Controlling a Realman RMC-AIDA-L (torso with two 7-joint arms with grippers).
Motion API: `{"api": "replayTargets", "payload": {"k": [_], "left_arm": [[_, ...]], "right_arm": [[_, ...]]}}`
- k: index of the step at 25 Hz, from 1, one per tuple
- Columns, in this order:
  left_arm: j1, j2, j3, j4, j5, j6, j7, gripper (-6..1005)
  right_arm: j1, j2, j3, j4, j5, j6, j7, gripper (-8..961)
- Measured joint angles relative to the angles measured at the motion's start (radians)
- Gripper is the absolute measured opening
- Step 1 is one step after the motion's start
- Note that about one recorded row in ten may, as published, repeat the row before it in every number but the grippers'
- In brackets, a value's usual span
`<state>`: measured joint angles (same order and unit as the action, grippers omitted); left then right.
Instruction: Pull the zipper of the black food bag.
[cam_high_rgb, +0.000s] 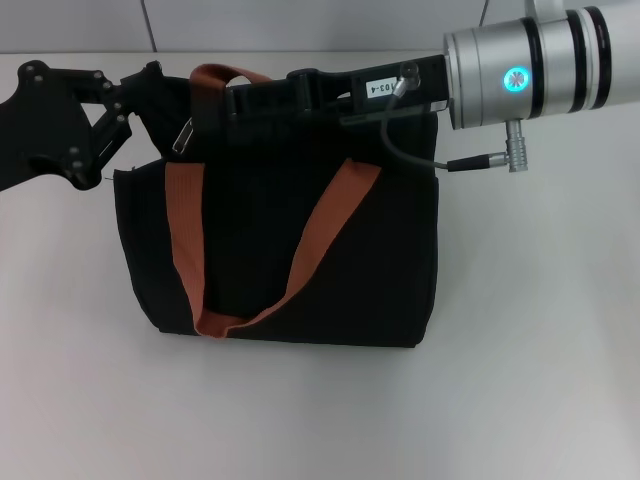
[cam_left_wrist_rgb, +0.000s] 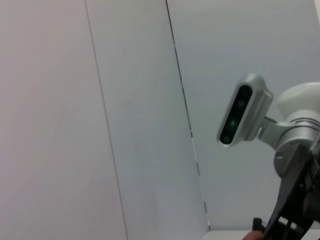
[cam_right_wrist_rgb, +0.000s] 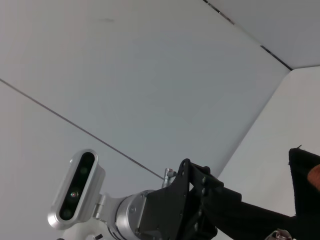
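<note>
The bag (cam_high_rgb: 280, 250) stands upright on the white table (cam_high_rgb: 520, 400), one brown strap (cam_high_rgb: 300, 260) looping down its front. Along its top edge the right gripper (cam_high_rgb: 215, 105) reaches in from the right, and the left gripper (cam_high_rgb: 150, 85) meets the bag's top left corner. The zipper (cam_high_rgb: 183, 137) hangs silver between them. The left gripper's fingers are closed on the bag; whether the right gripper's are clenched or released cannot be told.

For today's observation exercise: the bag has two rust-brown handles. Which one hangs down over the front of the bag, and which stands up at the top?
The long handle droops in a loop over the black food bag's front face. The other handle stands up at the top edge, between the left gripper and the right gripper.
</note>
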<state>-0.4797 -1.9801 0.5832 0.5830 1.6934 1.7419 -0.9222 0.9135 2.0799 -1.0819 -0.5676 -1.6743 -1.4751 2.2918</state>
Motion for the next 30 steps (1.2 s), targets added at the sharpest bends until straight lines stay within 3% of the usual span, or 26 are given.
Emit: {"api": "replayTargets", "payload": {"k": [16,20,30], "left_arm": [[-0.007,0.000,-0.005,0.011,0.000,0.026,-0.011,18],[-0.013,-0.001,-0.005,0.011,-0.017,0.034,-0.012,18],[-0.027,-0.009,0.002,0.011,-0.026,0.036,-0.022,17]], "right_arm": [[0.012,0.002,-0.012,0.003,0.001,0.036,0.011,715],[0.019,0.002,-0.030,0.007,0.001,0.054,0.028,478],[0.023,0.002,-0.037,0.009,0.001,0.063,0.038,440]]}}
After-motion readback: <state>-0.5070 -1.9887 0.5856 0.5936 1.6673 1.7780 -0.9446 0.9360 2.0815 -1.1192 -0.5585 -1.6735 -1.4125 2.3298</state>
